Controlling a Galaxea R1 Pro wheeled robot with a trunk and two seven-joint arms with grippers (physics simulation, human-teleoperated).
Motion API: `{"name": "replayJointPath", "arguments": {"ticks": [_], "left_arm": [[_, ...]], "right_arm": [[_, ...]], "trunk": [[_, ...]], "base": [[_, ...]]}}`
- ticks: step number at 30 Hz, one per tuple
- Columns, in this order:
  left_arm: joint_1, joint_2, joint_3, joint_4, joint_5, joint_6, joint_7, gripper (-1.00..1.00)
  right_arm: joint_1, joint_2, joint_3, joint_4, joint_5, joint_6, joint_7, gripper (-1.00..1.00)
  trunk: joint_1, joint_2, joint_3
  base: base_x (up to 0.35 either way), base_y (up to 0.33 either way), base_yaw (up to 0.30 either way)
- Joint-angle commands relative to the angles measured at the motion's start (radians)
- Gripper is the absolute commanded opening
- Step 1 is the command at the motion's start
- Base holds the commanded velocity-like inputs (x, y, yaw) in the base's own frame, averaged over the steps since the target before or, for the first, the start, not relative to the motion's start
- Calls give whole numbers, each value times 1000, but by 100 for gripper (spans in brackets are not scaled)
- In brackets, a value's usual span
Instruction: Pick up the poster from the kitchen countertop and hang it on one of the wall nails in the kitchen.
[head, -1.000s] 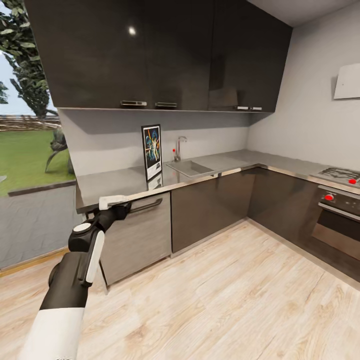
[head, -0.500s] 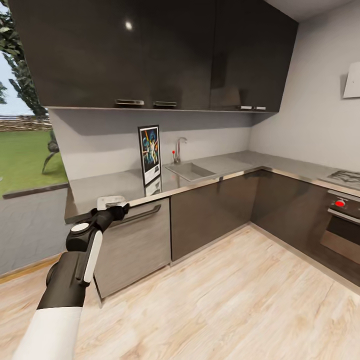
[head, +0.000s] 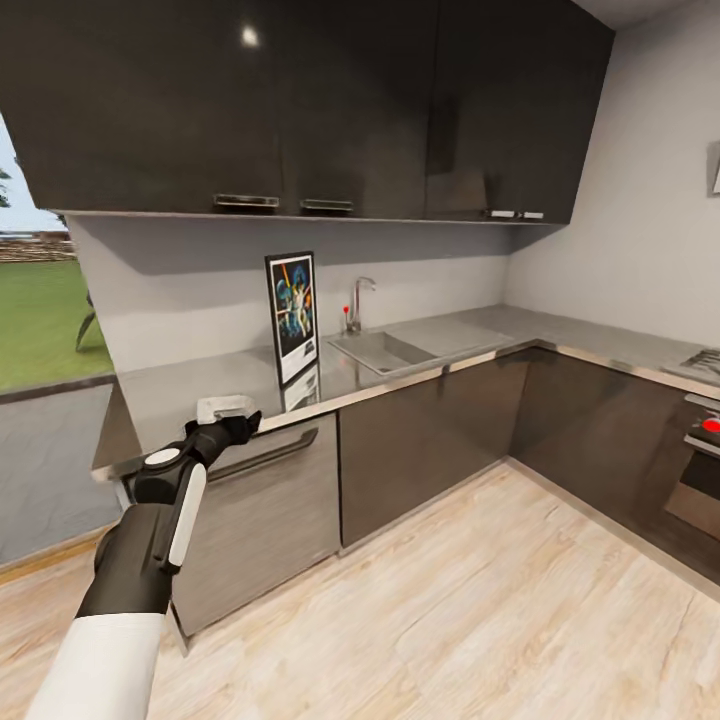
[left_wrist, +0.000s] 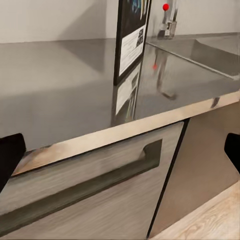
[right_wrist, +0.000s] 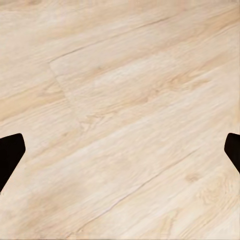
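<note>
Grey table (head: 420, 345) carries the upright poster (head: 292, 314), lettering unreadable to us; our left pincer (left_wrist: 120, 150) and right pincer (right_wrist: 120, 150) gape, empty.

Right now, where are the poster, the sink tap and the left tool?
poster (head: 293, 315), head view, on the middle of its picture area.
sink tap (head: 356, 297), head view, on its upright chrome stem.
left tool (left_wrist: 120, 150), left wrist view, midway between its two dark fingertips.
</note>
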Motion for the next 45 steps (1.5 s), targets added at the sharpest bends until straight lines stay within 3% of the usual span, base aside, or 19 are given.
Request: {"name": "replayJointPath", "arguments": {"ticks": [1, 36, 39, 45], "left_arm": [[-1, -1, 2, -1, 0, 5, -5, 100], [-1, -1, 1, 3, 0, 5, -14, 100], [-1, -2, -29, 36, -1, 5, -14, 100], [-3, -8, -49, 101, -2, 4, -57, 100]], "right_arm": [[-1, -1, 4, 1, -1, -3, -1, 100], [-1, 1, 6, 4, -1, -2, -1, 100], [-1, 2, 6, 5, -1, -2, -1, 100], [-1, 2, 6, 5, 0, -2, -1, 100]], "trunk": [[1, -1, -1], [1, -1, -1], [1, -1, -1], [1, -1, -1]], "base": [[337, 0, 0], [321, 0, 0], [61, 0, 0], [9, 0, 0]]}}
